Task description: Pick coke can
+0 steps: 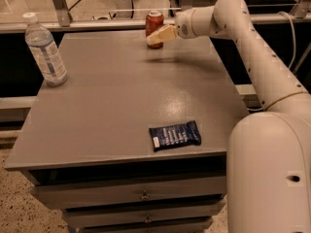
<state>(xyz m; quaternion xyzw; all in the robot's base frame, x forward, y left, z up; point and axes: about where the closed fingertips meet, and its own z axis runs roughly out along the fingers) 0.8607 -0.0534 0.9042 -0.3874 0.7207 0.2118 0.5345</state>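
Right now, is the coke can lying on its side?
No, the coke can stands upright at the far edge of the table, with the gripper at its lower right side.

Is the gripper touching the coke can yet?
Cannot tell. In the camera view the gripper overlaps the coke can low on its front; neither contact nor gap shows.

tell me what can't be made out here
Camera view:
Coke can: lower part hidden by the gripper in front of it at the table's far edge; contact unclear.
Blue packet: print too small.
Bottle: label unreadable.
Drawers: cut off by bottom edge.
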